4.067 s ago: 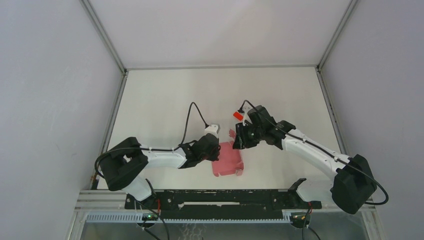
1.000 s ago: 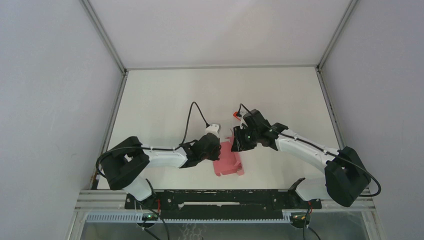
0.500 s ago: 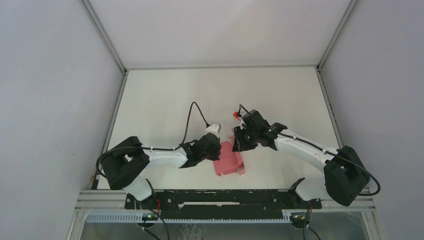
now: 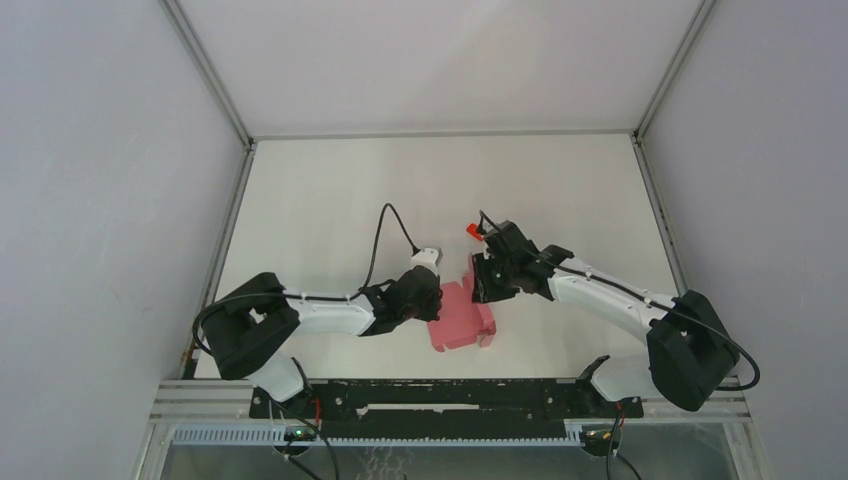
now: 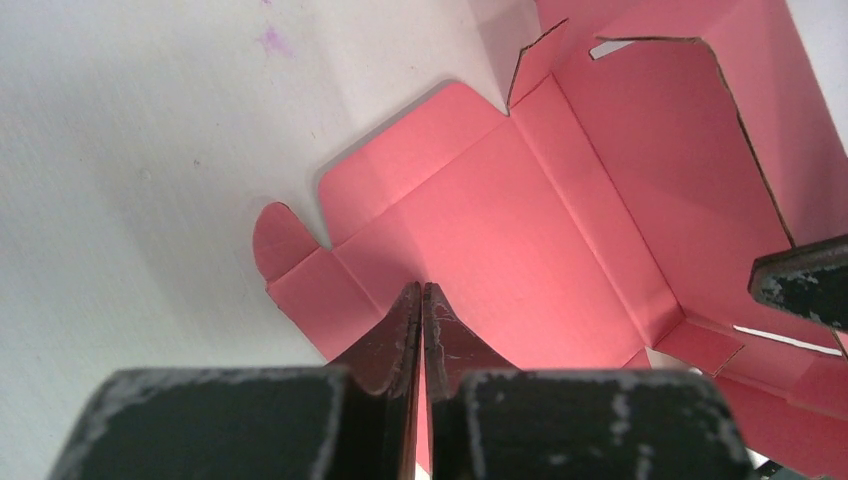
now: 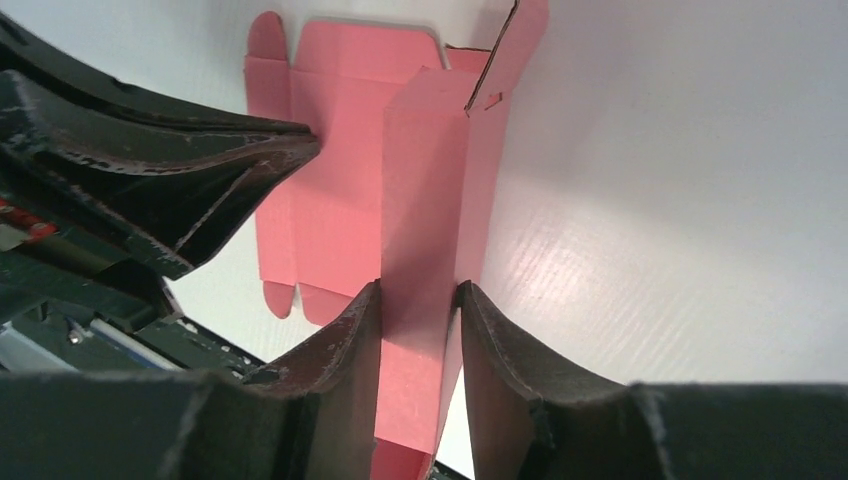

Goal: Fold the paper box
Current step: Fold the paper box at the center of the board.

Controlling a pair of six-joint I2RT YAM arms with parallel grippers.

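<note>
Two grippers meet at the box [image 4: 462, 320], which lies partly folded on the table [image 4: 330, 200], between the arms. I see the left gripper [image 5: 421, 292] pressed together, its tips bearing on a flat panel. The right gripper [image 6: 420, 300] pinches an upright panel.

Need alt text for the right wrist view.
The right gripper clamps a raised wall of the pink paper box in its dark jaws. The shut left gripper reaches in from the left, its tip at the box's flat panel on the white table.
</note>
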